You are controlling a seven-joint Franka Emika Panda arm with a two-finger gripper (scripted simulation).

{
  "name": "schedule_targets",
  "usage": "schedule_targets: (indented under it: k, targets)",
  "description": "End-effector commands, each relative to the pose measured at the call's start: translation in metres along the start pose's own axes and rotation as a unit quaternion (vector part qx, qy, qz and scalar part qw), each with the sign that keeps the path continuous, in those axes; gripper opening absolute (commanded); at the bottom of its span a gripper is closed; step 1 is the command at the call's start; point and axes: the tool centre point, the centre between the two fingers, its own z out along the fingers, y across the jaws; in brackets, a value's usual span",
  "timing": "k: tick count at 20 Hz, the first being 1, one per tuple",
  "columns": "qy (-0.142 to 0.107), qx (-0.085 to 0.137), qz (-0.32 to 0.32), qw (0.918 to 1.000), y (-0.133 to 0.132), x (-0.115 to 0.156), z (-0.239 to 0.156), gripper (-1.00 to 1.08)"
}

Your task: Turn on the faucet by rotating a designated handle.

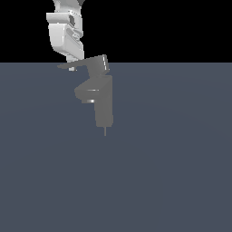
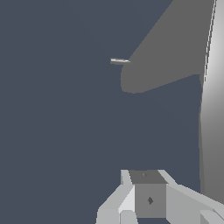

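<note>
The grey faucet (image 1: 105, 102) stands upright in the middle of the exterior view, its stubby spout (image 1: 86, 93) pointing to that view's left. The handle (image 1: 77, 65) is a thin flat lever running from a boxy cap (image 1: 100, 63) on top to a point at the exterior view's left. My gripper (image 1: 71, 61) hangs from the white arm right at the lever, and its tips are hidden behind it. In the wrist view the gripper (image 2: 148, 192) shows as one closed block with no gap, holding nothing, beside a bright grey faucet surface (image 2: 214, 109) and a broad grey part (image 2: 166, 52).
A flat blue-grey floor (image 1: 172, 172) fills the scene around the faucet, under a black background. A small glossy sliver (image 2: 118, 61) shows in the wrist view beside the broad grey part.
</note>
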Motion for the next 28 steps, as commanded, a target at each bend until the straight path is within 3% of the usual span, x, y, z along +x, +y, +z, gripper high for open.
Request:
schedule_targets:
  k: [1, 6, 28]
  targets:
    - [0.002, 0.001, 0.005, 1.0000, -0.001, -0.001, 0.001, -1.00]
    - [0.002, 0.001, 0.005, 1.0000, -0.001, -0.001, 0.002, -1.00]
    - [0.002, 0.001, 0.005, 1.0000, 0.052, -0.004, 0.002, -1.00]
